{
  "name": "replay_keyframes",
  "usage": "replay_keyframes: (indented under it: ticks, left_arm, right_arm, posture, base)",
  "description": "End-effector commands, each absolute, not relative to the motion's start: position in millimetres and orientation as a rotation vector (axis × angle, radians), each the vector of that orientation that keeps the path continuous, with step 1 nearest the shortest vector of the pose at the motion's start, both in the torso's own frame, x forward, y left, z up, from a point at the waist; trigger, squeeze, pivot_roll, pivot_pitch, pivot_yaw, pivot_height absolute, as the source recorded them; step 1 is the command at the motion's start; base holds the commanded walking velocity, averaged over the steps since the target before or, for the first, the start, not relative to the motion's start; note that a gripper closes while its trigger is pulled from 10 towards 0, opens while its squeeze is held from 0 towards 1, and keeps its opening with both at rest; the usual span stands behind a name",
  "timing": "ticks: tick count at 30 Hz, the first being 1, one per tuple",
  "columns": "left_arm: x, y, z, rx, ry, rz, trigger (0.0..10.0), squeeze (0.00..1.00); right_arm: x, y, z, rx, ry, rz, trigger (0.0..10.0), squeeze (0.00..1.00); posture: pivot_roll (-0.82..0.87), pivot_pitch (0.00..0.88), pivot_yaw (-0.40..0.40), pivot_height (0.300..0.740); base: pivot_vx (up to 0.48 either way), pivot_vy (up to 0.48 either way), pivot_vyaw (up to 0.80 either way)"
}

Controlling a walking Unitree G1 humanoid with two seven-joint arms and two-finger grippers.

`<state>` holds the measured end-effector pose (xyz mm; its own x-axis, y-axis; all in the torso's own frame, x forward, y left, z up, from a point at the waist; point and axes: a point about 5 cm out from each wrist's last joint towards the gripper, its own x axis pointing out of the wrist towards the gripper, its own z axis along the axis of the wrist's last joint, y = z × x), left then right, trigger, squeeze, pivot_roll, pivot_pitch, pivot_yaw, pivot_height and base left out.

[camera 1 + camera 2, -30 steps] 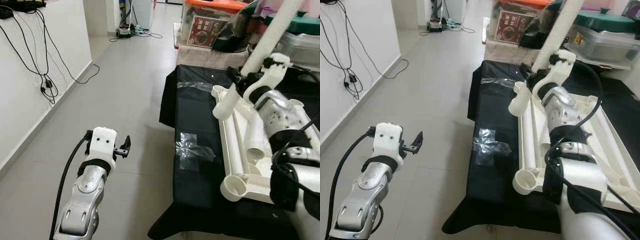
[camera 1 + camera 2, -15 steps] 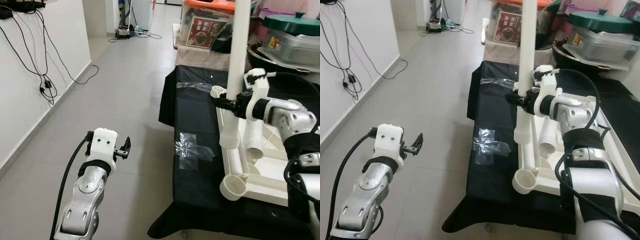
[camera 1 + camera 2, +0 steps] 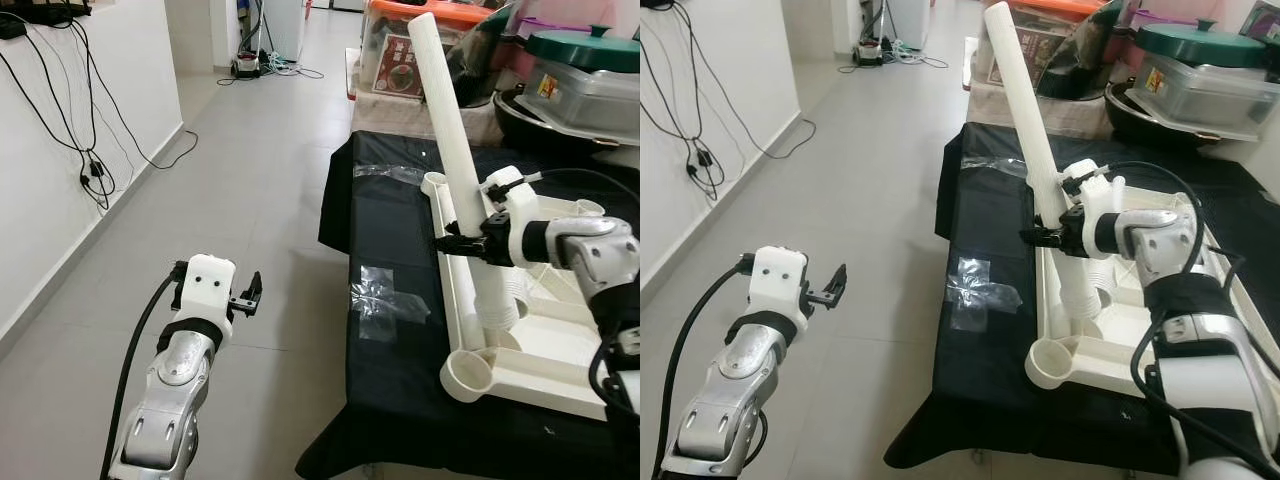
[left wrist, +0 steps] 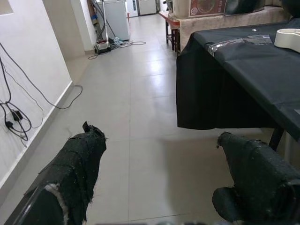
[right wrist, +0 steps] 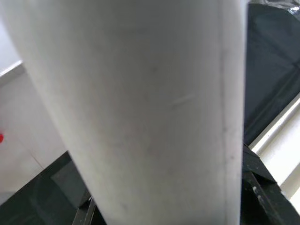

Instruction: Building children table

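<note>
Open tiled floor (image 3: 250, 180) lies to the left of the worktop (image 3: 385, 260), where the left hand (image 3: 248, 294) hovers with fingers apart. On the worktop, a tilted white table leg (image 3: 452, 170), gripped by the right hand (image 3: 458, 244), has its lower end over the white tabletop (image 3: 520, 365). Boxes (image 3: 415, 45) crowd the far end.

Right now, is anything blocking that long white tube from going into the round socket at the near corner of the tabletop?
Nothing visible does. The right gripper holds the white leg tube tilted, its lower end over the upturned tabletop, just behind the open corner socket.
</note>
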<state>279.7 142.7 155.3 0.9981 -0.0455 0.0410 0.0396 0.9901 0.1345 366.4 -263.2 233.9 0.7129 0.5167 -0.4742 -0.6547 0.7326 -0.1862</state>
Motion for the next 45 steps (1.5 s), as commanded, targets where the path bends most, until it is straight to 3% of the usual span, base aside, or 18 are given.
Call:
replay_keyframes:
  ticks: [1, 14, 22, 29, 34, 40, 43, 45]
  left_arm:
    - [280.3, 141.1, 151.2, 0.135, -0.032, -0.048, 10.0, 0.00]
    - [281.2, 141.9, 149.6, 0.142, -0.028, -0.050, 10.0, 0.00]
    - [280.9, 141.9, 149.4, 0.148, -0.027, -0.051, 10.0, 0.00]
    - [279.8, 142.2, 149.4, 0.148, -0.031, -0.051, 10.0, 0.00]
    - [278.8, 142.6, 150.8, 0.146, -0.037, -0.054, 10.0, 0.00]
    - [278.1, 142.7, 151.1, 0.157, -0.037, -0.062, 10.0, 0.00]
    - [277.1, 143.4, 150.9, 0.183, -0.031, -0.063, 10.0, 0.00]
    - [277.0, 143.7, 151.1, 0.183, -0.031, -0.061, 10.0, 0.00]
  right_arm:
    - [367.2, -265.9, 236.2, -0.436, 0.406, 0.647, 10.0, 0.00]
    - [376.8, -265.0, 237.2, -0.632, 0.306, 0.529, 10.0, 0.00]
    - [379.3, -254.4, 233.2, -0.637, 0.282, 0.561, 10.0, 0.00]
    - [385.3, -227.8, 270.4, -0.434, 0.038, 0.593, 10.0, 0.00]
    - [391.9, -199.8, 293.5, -0.109, -0.245, 0.496, 10.0, 0.00]
    - [392.0, -185.6, 288.8, -0.037, -0.277, 0.497, 10.0, 0.00]
    - [383.8, -135.5, 255.8, 0.053, -0.252, 0.555, 10.0, 0.00]
    - [380.2, -124.6, 248.6, 0.075, -0.238, 0.569, 10.0, 0.00]
  posture:
    - [0.04, 0.000, -0.095, 0.740]
    - [0.05, 0.000, -0.090, 0.740]
    - [0.05, 0.000, -0.092, 0.740]
    - [0.05, 0.000, -0.090, 0.740]
    - [0.07, 0.000, -0.090, 0.740]
    - [0.08, 0.000, -0.088, 0.740]
    - [0.10, 0.000, -0.093, 0.740]
    - [0.10, 0.000, -0.093, 0.740]
  base:
    - [0.000, 0.000, 0.00]
    - [0.000, 0.000, 0.00]
    - [0.000, 0.000, 0.00]
    - [0.000, 0.000, 0.00]
    - [0.000, 0.000, 0.00]
    - [0.000, 0.000, 0.00]
    - [0.000, -0.480, 0.00]
    - [0.000, -0.480, 0.00]
